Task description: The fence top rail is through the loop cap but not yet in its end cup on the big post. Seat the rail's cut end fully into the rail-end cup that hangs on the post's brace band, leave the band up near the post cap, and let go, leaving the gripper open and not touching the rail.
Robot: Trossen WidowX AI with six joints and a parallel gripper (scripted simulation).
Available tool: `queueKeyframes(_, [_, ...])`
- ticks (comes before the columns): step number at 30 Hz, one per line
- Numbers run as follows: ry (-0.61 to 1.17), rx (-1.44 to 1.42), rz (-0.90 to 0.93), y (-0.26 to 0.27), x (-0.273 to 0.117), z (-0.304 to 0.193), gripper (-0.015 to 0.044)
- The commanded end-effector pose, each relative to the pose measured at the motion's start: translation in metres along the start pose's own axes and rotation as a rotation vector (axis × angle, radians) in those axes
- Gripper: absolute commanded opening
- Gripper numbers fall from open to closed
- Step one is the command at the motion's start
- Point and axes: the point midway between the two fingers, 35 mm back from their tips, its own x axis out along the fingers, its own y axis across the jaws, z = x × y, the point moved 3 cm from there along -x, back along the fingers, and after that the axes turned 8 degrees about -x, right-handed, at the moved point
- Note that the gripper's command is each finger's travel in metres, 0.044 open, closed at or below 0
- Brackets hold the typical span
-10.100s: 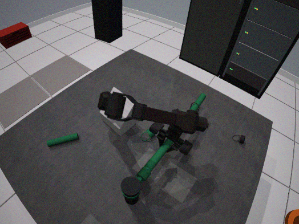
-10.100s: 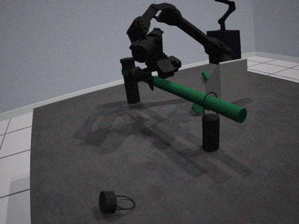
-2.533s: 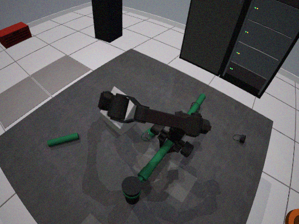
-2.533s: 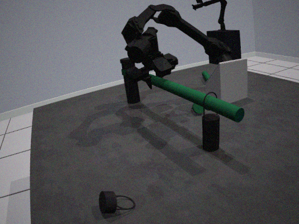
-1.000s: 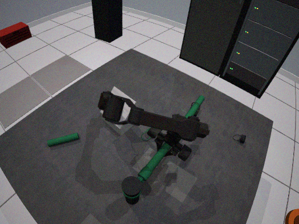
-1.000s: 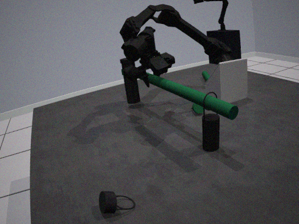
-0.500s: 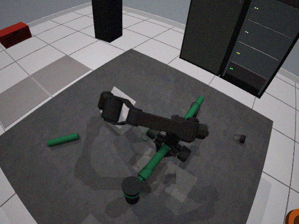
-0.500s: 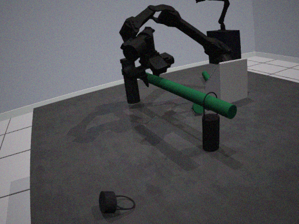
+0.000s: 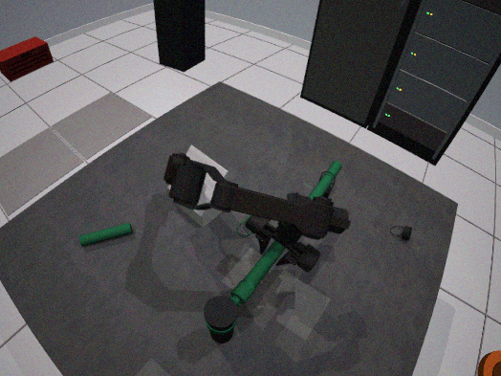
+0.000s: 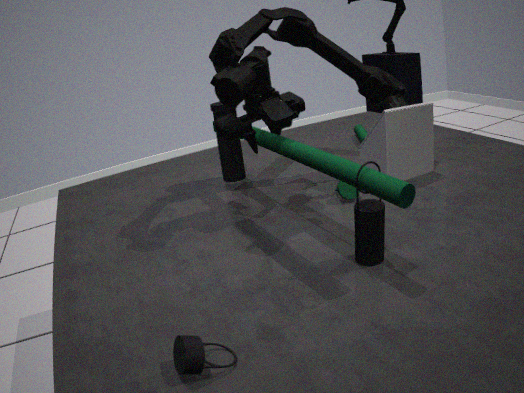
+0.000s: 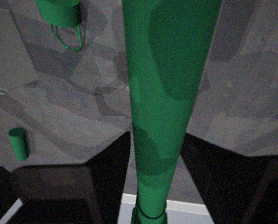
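hand (image 9: pixel 278 257) (image 10: pixel 266 140) (image 11: pixel 152 134): closed on the rail, pinching it | rail (image 9: pixel 262 267) (image 10: pixel 320 158) (image 11: pixel 167 75): smooth rigid tube, likely light, slippery (grip mid-length), running toward the desk's (image 9: pixel 158 132) (image 10: pixel 125 293) near edge in the top view | rail-end cup (image 9: pixel 244 291): green, rounded, around its tip | big post (image 9: pixel 221 313) (image 10: pixel 231 158): dark cylinder
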Motion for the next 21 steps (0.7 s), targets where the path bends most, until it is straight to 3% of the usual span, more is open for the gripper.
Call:
queueKeyframes(1, [-0.001,-0.007,-0.011,0.0,-0.008,0.004,0.0341])
queueKeyframes(5, [-0.006,-0.029,-0.033,0.002,-0.026,0.015,0.044])
queueKeyframes(15, [-0.007,-0.059,-0.066,0.006,-0.046,0.027,0.044])
queueKeyframes(21, [-0.038,-0.069,-0.156,0.015,-0.083,0.027,0.044])
